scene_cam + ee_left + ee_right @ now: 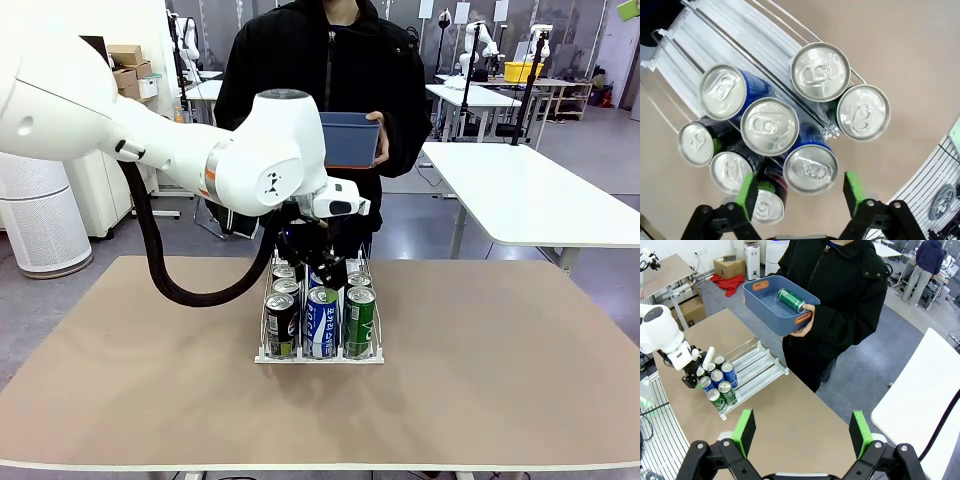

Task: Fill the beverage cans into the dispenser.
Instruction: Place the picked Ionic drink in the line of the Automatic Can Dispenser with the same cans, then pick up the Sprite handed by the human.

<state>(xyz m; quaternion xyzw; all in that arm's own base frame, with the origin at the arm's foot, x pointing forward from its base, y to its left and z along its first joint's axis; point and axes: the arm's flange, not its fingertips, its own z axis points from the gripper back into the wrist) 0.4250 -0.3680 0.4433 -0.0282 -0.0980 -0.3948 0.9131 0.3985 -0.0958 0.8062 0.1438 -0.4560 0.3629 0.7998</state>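
Above the dispenser (262, 352) we see the left gripper (801, 192) pointing straight down. Its green pads (747, 196) are spread wide on either side of a blue-and-white can (810, 169) and, as far as we can tell, clear of it. Eight beverage cans (321, 322) stand upright in this white wire rack, packed at its robot-side end. Three black ones are in the left lane, three blue-and-white in the middle, and two green in the right lane. All show silver tops with pull tabs. The rack sits on the brown table (500, 380). Beyond it the person holds a blue bin (766, 315) with orange grips, and one green can (791, 300) lies on its side inside. The right gripper (802, 432) hangs high above the table, fingers wide apart with nothing between them.
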